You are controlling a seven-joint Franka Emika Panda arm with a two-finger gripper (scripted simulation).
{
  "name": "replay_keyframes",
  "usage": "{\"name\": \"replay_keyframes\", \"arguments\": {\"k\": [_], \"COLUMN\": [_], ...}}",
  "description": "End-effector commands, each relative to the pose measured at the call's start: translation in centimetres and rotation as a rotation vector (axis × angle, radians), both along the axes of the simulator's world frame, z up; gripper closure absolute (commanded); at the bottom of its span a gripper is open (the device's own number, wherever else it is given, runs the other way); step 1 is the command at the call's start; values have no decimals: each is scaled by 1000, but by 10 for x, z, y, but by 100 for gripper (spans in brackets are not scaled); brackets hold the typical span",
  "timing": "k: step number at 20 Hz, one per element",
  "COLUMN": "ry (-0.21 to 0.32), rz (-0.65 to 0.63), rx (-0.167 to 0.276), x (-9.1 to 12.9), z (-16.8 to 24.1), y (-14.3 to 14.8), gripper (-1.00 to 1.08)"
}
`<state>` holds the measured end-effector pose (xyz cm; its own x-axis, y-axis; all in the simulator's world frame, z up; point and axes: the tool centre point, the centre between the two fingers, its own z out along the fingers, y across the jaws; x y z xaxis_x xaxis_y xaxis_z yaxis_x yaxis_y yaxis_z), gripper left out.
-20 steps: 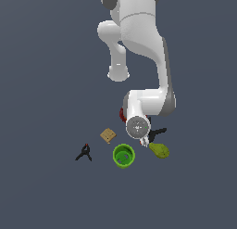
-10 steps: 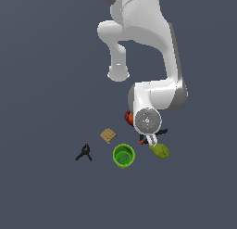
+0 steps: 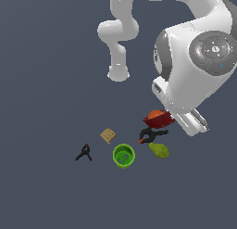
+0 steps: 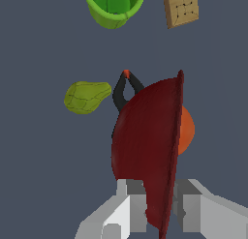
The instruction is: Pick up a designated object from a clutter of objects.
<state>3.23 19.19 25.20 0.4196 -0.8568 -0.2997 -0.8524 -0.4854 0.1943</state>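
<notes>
Now the jaws are clamped on the bowl's (image 4: 145, 151) rim, one finger (image 4: 127, 204) on each side of the thin wall, so it hangs on edge, seemingly lifted above the table (image 3: 46, 84). The ball (image 4: 186, 129) shows behind it; the clamp (image 4: 123, 90), pear (image 4: 86, 97), cup (image 4: 114, 6) and block (image 4: 181, 8) lie beyond, apart.

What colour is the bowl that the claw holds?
Dark red bowl; the wrist view shows it best.
</notes>
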Motion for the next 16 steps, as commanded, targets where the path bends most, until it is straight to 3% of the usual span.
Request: {"name": "replay_keyframes", "arguments": {"k": [1, 9, 16], "ry": [-81, -253, -303], "rz": [53, 170, 205], "rx": [18, 57, 70], "x": [7, 4, -2], "z": [55, 174, 209], "y": [18, 54, 64], "gripper": [108, 108, 108]}}
